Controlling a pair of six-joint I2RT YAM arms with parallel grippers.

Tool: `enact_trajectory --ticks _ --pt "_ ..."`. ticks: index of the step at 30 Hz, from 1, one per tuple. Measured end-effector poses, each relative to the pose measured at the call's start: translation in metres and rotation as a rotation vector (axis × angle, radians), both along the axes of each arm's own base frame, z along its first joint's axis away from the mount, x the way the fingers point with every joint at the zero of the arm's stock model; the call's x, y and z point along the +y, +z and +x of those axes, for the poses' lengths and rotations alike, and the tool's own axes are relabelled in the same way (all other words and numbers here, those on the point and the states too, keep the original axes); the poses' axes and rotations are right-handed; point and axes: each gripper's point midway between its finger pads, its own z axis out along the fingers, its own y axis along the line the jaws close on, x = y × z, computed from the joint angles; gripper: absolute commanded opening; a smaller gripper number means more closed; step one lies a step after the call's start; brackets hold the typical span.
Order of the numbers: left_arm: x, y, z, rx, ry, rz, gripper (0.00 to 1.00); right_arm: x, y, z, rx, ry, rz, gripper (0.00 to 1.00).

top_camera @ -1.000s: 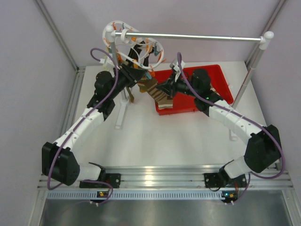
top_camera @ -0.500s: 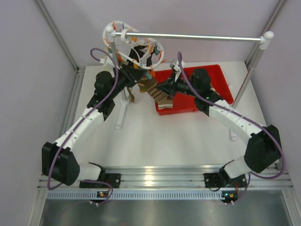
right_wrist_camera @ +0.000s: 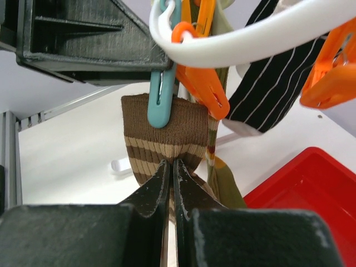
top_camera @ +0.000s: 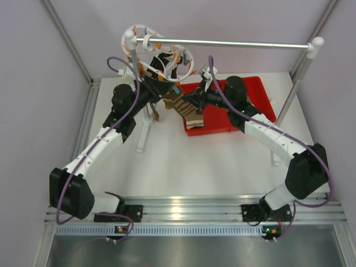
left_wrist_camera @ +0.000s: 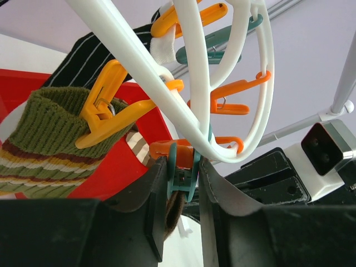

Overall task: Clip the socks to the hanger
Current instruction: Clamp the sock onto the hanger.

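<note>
- Now the right arm has swung in toward the hanger (left_wrist_camera: 139, 61) over the last second, lifting the brown sock (right_wrist_camera: 178, 130) off the edge of the red tray (top_camera: 256, 92) and up under the ring.
- Its cuff sits at the lower end of the teal clip (right_wrist_camera: 160, 97); whether the cuff is actually between the clip's jaws cannot be told.
- Right tool (right_wrist_camera: 170, 169) is pinched tight on the sock just below the cuff.
- Left tool (left_wrist_camera: 182, 179) is narrowed around that same clip's handles, apparently squeezing it.
- An olive sock (left_wrist_camera: 47, 133) already hangs from an orange clip (left_wrist_camera: 111, 105) nearby.
- Likely this sock is close to being clipped: the left tool must let go before the right one does.
</note>
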Motion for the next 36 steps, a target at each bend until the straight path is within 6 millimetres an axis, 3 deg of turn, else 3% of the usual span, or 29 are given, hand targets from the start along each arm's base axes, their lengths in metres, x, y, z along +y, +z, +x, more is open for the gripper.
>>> enact_trajectory --ticks 10,13,14,17,20,25,26,28,29,32,36 --pt "0.000 -0.001 0.000 0.001 0.000 0.001 0.00 0.003 0.009 0.007 -0.002 -0.011 0.018 0.00" --pt "0.000 -0.001 0.001 0.001 0.000 0.000 0.13 0.003 0.010 0.007 0.001 -0.011 0.021 0.00" --pt "0.000 -0.001 0.001 0.002 0.000 0.000 0.25 0.003 0.010 0.007 0.001 -0.011 0.022 0.00" --pt "0.000 -0.002 0.002 0.003 0.002 0.000 0.41 0.003 0.010 0.007 0.001 -0.010 0.021 0.00" --pt "0.000 -0.006 0.002 0.024 0.003 0.002 0.47 0.003 0.010 0.007 -0.002 -0.010 0.020 0.00" --pt "0.001 -0.013 0.002 0.054 0.004 0.011 0.50 0.003 0.010 0.007 -0.006 -0.010 0.018 0.00" --pt "0.001 -0.014 0.002 0.055 0.005 0.012 0.50 0.003 0.010 0.007 -0.010 -0.010 0.016 0.10" --pt "0.002 -0.015 0.002 0.061 0.006 0.014 0.49 0.003 0.010 0.007 -0.017 -0.005 0.013 0.19" --pt "0.003 -0.016 0.002 0.065 0.008 0.015 0.48 0.003 0.010 0.007 -0.019 -0.002 0.012 0.31" --pt "0.006 -0.020 0.004 0.082 0.015 0.022 0.48 0.001 0.011 0.008 -0.036 0.002 0.006 0.41" --pt "0.009 -0.023 0.005 0.090 0.020 0.028 0.49 -0.006 0.009 0.015 -0.086 -0.014 0.006 0.42"
